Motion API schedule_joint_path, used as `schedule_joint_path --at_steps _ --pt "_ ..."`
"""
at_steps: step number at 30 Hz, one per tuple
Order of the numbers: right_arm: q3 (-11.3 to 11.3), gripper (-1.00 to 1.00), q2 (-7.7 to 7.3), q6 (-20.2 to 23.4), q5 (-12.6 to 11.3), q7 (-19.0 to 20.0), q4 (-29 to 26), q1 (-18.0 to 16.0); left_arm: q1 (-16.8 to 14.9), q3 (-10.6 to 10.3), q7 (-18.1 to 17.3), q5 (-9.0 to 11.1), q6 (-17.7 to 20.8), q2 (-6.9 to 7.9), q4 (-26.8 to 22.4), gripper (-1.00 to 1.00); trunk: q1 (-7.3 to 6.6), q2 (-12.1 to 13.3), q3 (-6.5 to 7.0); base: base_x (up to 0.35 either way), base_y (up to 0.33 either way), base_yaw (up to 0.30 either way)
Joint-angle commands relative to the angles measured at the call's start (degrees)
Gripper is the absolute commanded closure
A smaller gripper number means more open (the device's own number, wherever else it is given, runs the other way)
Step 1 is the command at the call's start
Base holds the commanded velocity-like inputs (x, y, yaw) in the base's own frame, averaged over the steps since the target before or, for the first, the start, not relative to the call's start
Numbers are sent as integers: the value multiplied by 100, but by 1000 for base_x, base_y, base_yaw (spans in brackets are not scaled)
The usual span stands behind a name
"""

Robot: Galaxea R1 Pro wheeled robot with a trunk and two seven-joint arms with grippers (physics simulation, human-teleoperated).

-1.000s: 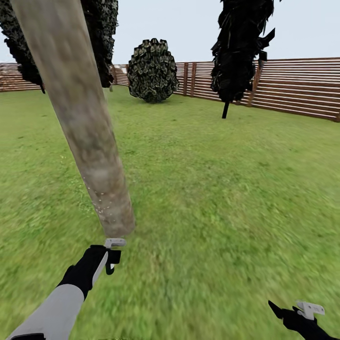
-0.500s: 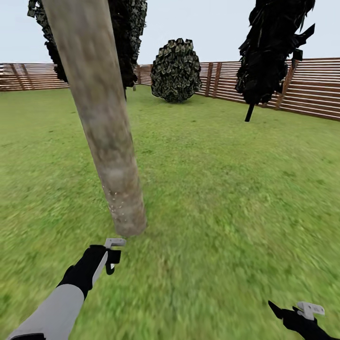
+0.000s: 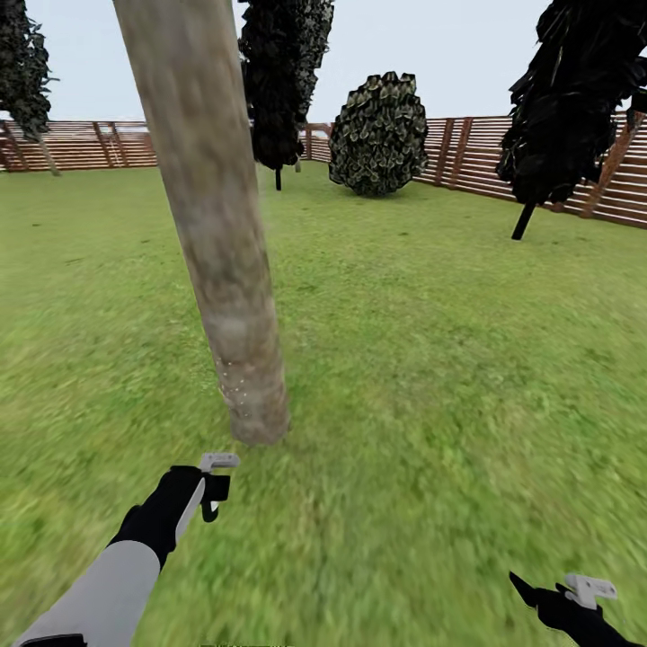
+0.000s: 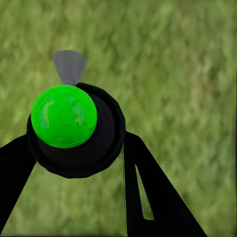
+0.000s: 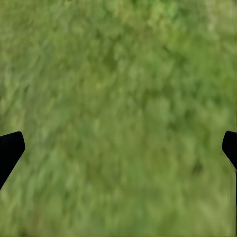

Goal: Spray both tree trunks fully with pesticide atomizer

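Left jaws clamp the pesticide atomizer [image 4: 74,129], apparently; right jaws apart; tree trunk [image 3: 220,261] top cut off

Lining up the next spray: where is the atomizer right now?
The pesticide atomizer sits clamped in the left claw, low left in the head view, just short of the tree trunk.

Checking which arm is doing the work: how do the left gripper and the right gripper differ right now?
The left gripper is closed around the pesticide atomizer, its black fingers flanking the bottle; the right gripper is open and empty, fingertips spread apart. In the head view the left gripper sits close to the base of the tree trunk, while the right gripper hangs far off to the side. Both are over the grass lawn.
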Motion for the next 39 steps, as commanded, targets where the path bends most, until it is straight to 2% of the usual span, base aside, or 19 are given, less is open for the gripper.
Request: schedule_joint_path --at_steps 1,3,6,9,12,16,25,28,30,33,34,35,39 --pt "-1 -100 -1 0 0 0 0 0 0 11 0 2 0 -1 -9 100 0 0 0 0 -293 246" --pt "-2 -100 -2 0 0 -4 0 0 0 12 -1 10 0 -23 -35 100 0 0 0 0 -192 144" --pt "-12 -100 -9 0 5 -79 4 0 0 -21 -6 2 -6 -173 -68 100 0 0 0 0 -51 26" --pt "1 -100 2 0 8 -619 30 0 0 -68 -61 -23 2 -221 -54 100 0 0 0 0 -8 -207" --pt "4 -100 5 0 2 -795 173 0 0 -92 -78 -34 8 -177 -74 100 0 0 0 0 -1 -284" --pt "6 -100 18 -1 0 -831 221 0 5 -97 -99 -47 -40 -142 -25 100 0 0 0 0 0 -248" --pt "9 -100 42 0 0 -835 228 0 -2 -27 -110 -67 -37 -118 -82 100 0 0 0 -183 0 -17" --pt "7 -100 42 0 0 -835 230 0 -48 -25 -124 -43 11 -27 -86 100 0 0 0 -21 0 0" --pt "7 -100 42 0 0 -835 235 0 -108 -25 -244 -28 86 97 -91 100 0 0 0 -5 0 0" --pt "8 -100 43 0 0 -835 236 0 -505 -25 -654 -26 503 266 -96 100 0 0 0 -1 0 0" --pt "7 -100 42 0 0 -835 235 0 -755 -25 -849 -31 690 316 -95 100 0 0 0 0 0 0" --pt "7 -100 42 0 0 -835 232 0 -921 -25 -929 -31 787 333 -95 100 0 0 0 0 0 0" --pt "6 -100 27 0 0 -835 228 0 -1606 -42 -1019 -24 1621 349 -103 100 0 0 0 0 0 0"
